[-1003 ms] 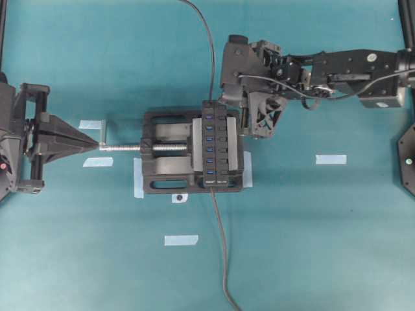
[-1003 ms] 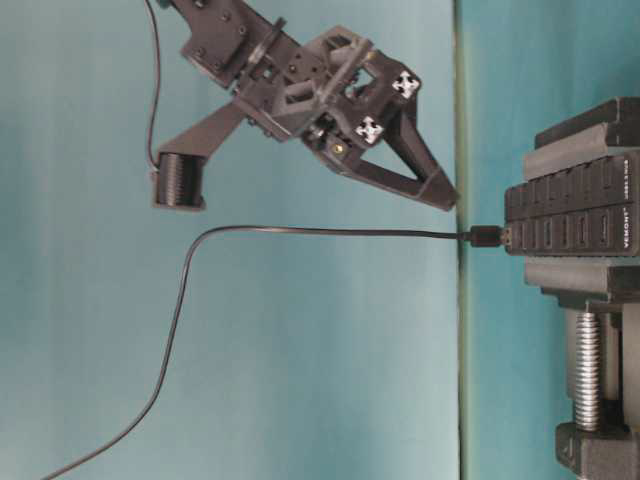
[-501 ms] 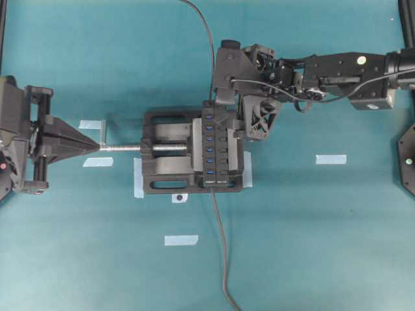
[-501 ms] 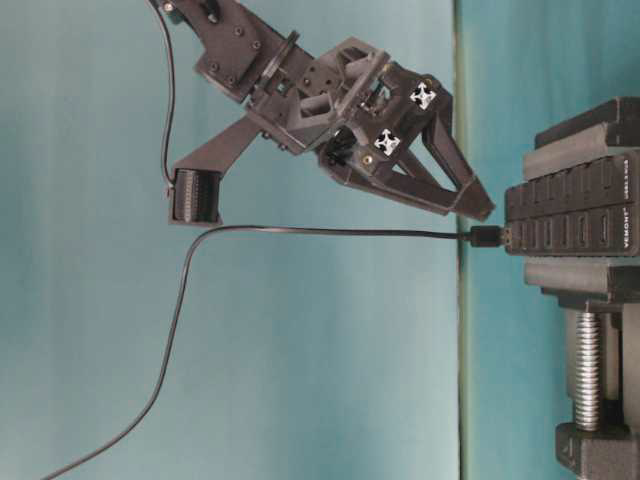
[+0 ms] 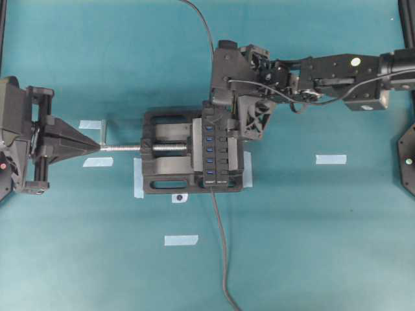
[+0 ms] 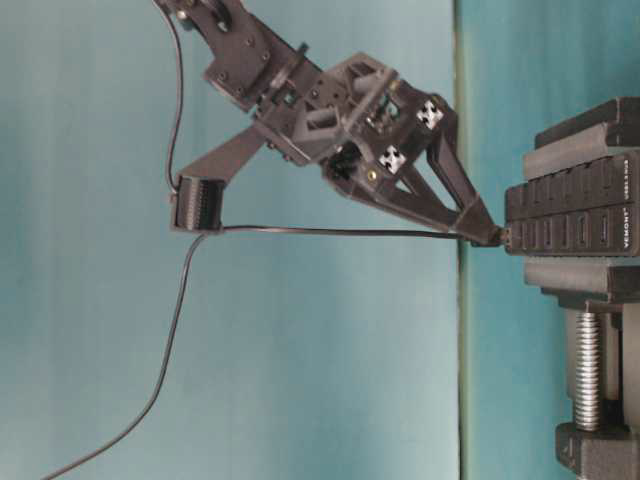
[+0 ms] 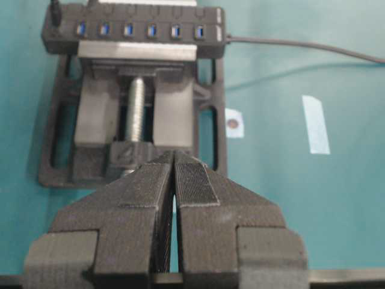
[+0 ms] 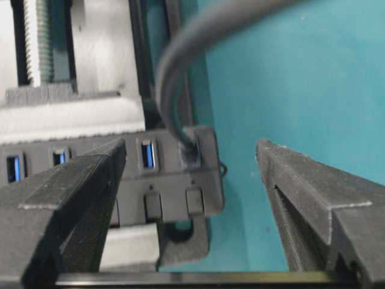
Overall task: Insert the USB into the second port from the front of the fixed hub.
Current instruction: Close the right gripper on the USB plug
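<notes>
The fixed hub (image 5: 217, 144) is a black bar with blue ports, clamped in a vise. The USB plug (image 6: 487, 236) sits in the hub's end port, at the top end in the overhead view; its thin cable (image 5: 207, 39) runs off the far edge. My right gripper (image 5: 233, 120) is open, with its fingers on either side of the plug (image 8: 191, 155) and the hub's end (image 8: 162, 180). In the table-level view the fingertips (image 6: 472, 222) are level with the plug. My left gripper (image 5: 97, 144) is shut and empty at the vise's screw end, also in the left wrist view (image 7: 174, 158).
The black vise (image 5: 162, 168) with a silver screw (image 5: 123, 147) holds the hub at mid table. The hub's own grey cable (image 5: 222, 246) runs to the near edge. Several pale tape strips (image 5: 331, 159) lie on the teal surface.
My right gripper has moved left and down onto the hub's end and now straddles the plug. The left gripper has barely moved.
</notes>
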